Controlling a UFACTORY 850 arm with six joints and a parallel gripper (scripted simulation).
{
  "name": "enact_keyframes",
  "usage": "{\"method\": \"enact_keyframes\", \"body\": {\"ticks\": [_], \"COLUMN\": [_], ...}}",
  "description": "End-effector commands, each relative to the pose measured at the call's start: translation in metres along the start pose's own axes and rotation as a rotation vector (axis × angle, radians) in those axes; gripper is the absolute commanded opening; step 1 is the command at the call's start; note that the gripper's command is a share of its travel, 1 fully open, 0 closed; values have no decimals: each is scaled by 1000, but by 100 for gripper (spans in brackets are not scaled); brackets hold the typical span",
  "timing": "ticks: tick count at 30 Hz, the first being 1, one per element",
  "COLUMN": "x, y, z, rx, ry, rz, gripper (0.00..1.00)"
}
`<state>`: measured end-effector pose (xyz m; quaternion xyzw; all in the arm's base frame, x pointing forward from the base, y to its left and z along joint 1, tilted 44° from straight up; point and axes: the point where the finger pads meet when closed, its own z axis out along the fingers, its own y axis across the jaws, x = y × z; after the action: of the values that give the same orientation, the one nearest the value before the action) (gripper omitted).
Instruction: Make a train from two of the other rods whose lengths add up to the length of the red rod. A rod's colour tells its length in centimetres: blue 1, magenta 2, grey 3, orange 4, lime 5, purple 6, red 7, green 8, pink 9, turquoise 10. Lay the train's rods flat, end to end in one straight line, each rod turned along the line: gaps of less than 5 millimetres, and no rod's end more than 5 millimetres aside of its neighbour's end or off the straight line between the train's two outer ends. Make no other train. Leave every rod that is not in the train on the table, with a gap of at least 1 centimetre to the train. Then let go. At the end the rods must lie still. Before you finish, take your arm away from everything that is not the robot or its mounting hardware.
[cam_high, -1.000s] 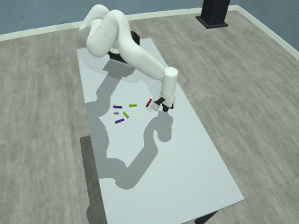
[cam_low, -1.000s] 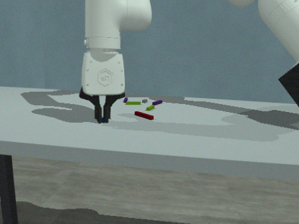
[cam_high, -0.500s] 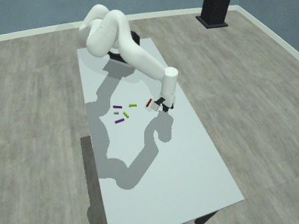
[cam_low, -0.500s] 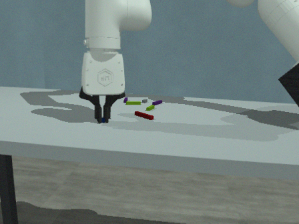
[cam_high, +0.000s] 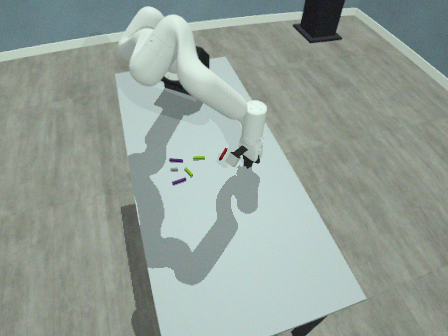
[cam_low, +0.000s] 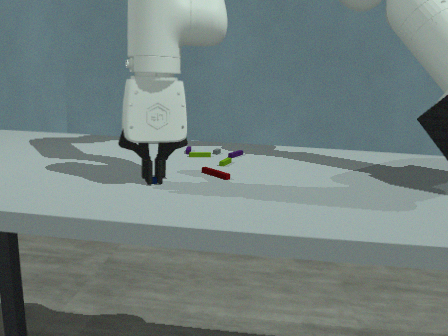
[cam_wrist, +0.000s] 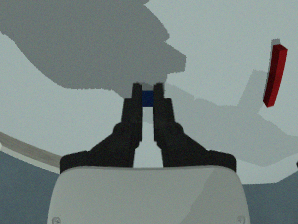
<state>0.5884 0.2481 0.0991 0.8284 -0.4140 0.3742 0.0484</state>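
Observation:
My gripper (cam_high: 248, 164) (cam_low: 154, 176) (cam_wrist: 147, 95) points down at the table and is shut on the short blue rod (cam_low: 154, 180) (cam_wrist: 148, 98), at table height. In the top view the fingers hide the blue rod. The red rod (cam_high: 223, 154) (cam_low: 216, 173) (cam_wrist: 276, 76) lies flat, apart from the gripper, to its right in the wrist view. Farther off lie two lime rods, one (cam_high: 199, 158) (cam_low: 225, 161) nearer the red rod, the other (cam_high: 188, 172) (cam_low: 200, 154) slanted. A grey rod (cam_high: 174, 169) (cam_low: 217, 151) lies between two purple rods, one (cam_high: 176, 160) (cam_low: 235, 154) and another (cam_high: 179, 181) (cam_low: 188, 150).
The white table (cam_high: 280, 250) (cam_low: 300, 220) carries the rods. Its long edge runs just beyond the gripper, on the right in the top view. The arm's shadows fall across the table. The grey, lime and purple rods form a loose group, all apart from the red rod.

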Motion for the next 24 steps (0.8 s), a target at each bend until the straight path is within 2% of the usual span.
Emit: {"method": "enact_keyframes", "body": {"ticks": [1,6,17,24], "x": [0,0,0,0], "y": [-1,-1,-1,-1], "z": [-2,-16,-90,-100], "rx": [1,1,1,1], "ry": [0,0,0,0], "rz": [0,0,0,0], "gripper": [4,4,4,4]}}
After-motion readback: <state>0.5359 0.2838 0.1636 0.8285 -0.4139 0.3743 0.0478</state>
